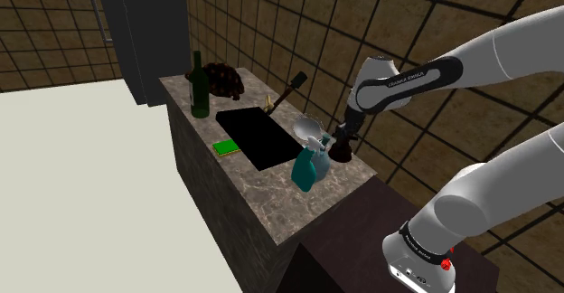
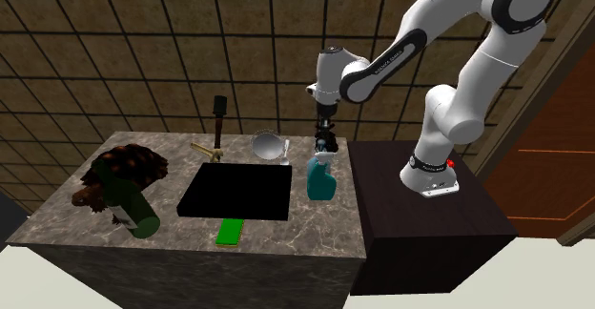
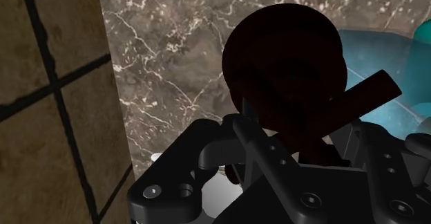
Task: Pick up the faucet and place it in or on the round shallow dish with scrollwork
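Faucet point(image 3: 283, 57): a dark maroon piece on the marbled worktop point(image 1: 237, 187), just behind the teal spray bottle point(image 1: 307, 169) on the bottle's wall side. We mark the pincer point(image 1: 344, 137) directly over it, with the hand pointing straight down. The faucet therefore lies along the pincer's own line of reach, not off to either side. In the wrist view we see a round body close below the hand, with one straight lever running out from it towards the spray bottle. We take that lever as the piece's long axis. We cannot tell whether the pincer is open or has closed upon the faucet, since dark metal meets dark maroon in every view.

The round shallow dish point(image 1: 308, 123), pale and silvery, also sits on the spray bottle's wall side, a little further from the stand than the faucet is. We judge that the coming move turns on a firm hold of the round body. After that comes a short lift and a carry away from the stand, passing behind the spray bottle without touching it.
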Motion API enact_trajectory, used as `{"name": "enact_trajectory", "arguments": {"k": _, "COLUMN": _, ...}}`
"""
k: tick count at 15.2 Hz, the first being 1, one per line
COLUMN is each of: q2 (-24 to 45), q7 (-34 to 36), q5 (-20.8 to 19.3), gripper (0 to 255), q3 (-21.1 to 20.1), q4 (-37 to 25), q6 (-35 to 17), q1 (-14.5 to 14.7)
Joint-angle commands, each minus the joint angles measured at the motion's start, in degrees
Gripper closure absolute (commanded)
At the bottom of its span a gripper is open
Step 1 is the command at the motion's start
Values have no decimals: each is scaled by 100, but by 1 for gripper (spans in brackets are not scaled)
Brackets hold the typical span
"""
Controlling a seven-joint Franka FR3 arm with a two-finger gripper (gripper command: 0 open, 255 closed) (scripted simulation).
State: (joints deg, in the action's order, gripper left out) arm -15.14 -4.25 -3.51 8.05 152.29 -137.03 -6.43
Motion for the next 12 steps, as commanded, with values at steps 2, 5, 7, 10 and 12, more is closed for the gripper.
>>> {"name": "enact_trajectory", "arguments": {"k": 2, "q2": 98, "q7": -40, "q5": 23, "gripper": 255, "q3": 17, "q4": -279, "q6": 181, "q1": 4}}
{"name": "enact_trajectory", "arguments": {"k": 5, "q2": 727, "q7": -208, "q5": 136, "gripper": 255, "q3": 97, "q4": -995, "q6": 270, "q1": 15}}
{"name": "enact_trajectory", "arguments": {"k": 7, "q2": 1132, "q7": -320, "q5": 223, "gripper": 255, "q3": 138, "q4": -1491, "q6": 363, "q1": 12}}
{"name": "enact_trajectory", "arguments": {"k": 10, "q2": 1729, "q7": -482, "q5": 359, "gripper": 255, "q3": 180, "q4": -2266, "q6": 549, "q1": -13}}
{"name": "enact_trajectory", "arguments": {"k": 12, "q2": 2125, "q7": -582, "q5": 449, "gripper": 255, "q3": 195, "q4": -2809, "q6": 702, "q1": -45}}
